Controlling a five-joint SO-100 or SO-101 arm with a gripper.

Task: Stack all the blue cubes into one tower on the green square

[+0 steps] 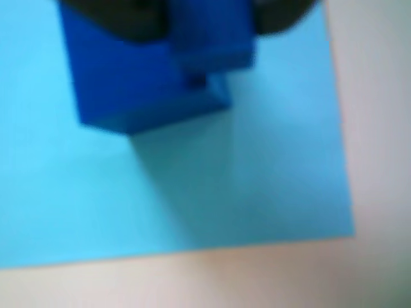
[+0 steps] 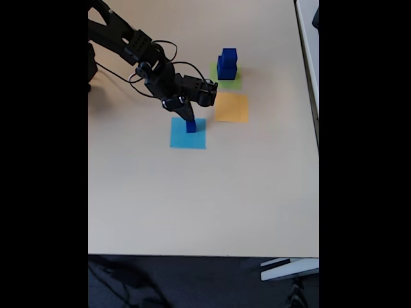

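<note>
in the fixed view the fingers point(image 2: 191, 123) reach down onto a small blue cube point(image 2: 191, 127) on the light blue square point(image 2: 180, 140); whether they clamp it i cannot tell. a tower point(image 2: 227, 64) of 2 stands on the green square point(image 2: 236, 83), beside the orange square point(image 2: 231, 108) on the counter point(image 2: 192, 199).

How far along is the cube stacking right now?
Done: a tower of what looks like two cubes stands on the green square. In hand: the gripper is at the blue cubes on the light blue square; its grip is unclear. Left: moving these onto the tower.
</note>
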